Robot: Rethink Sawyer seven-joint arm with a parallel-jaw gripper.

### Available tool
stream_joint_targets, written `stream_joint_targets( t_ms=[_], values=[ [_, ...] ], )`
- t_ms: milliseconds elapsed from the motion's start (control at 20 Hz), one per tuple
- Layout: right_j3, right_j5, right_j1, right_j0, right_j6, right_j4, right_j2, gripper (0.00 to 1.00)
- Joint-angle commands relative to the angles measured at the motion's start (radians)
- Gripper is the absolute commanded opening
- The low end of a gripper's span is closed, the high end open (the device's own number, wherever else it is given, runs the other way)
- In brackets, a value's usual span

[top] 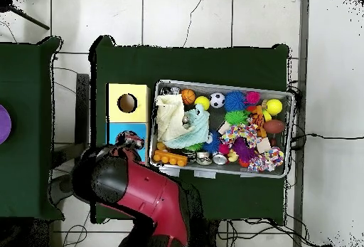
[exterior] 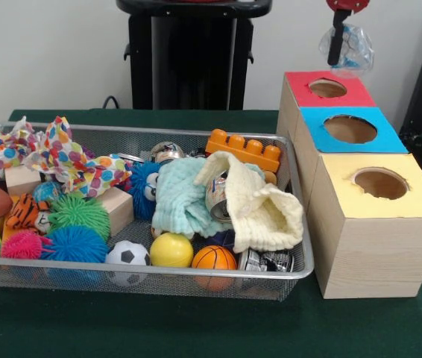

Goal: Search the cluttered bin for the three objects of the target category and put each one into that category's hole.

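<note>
My gripper (exterior: pixel 337 46) hangs at the top right, shut on a crumpled clear plastic item (exterior: pixel 353 49) with blue marks. It hovers just above the round hole (exterior: pixel 327 88) of the red-topped box (exterior: pixel 299 90). In the overhead view the red arm (top: pixel 146 191) covers that box, and the gripper (top: pixel 129 139) shows at its tip. The mesh bin (exterior: pixel 196 273) holds crushed metal cans (exterior: pixel 216 195) (exterior: pixel 265 260), a shiny can (exterior: pixel 168 151), a cream cloth (exterior: pixel 274 215) and a pale blue cloth (exterior: pixel 181 200).
A blue-topped box (exterior: pixel 391 139) and a yellow-topped box (exterior: pixel 345 195) stand in a row with the red one, right of the bin. The bin also holds an orange brick (exterior: pixel 243 149), several balls, spiky balls (exterior: pixel 79 212), wooden blocks (exterior: pixel 118 207) and a dotted cloth (exterior: pixel 65 160).
</note>
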Motion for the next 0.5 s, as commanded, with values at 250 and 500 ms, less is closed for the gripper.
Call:
stream_joint_targets(
  t_ms=[250, 500],
  values=[
    [0.156, -0.115, 0.053, -0.044, 0.106, 0.07, 0.162, 0.0],
    [0.167, -0.157, 0.069, -0.053, 0.111, 0.078, 0.186, 0.0]
  ],
)
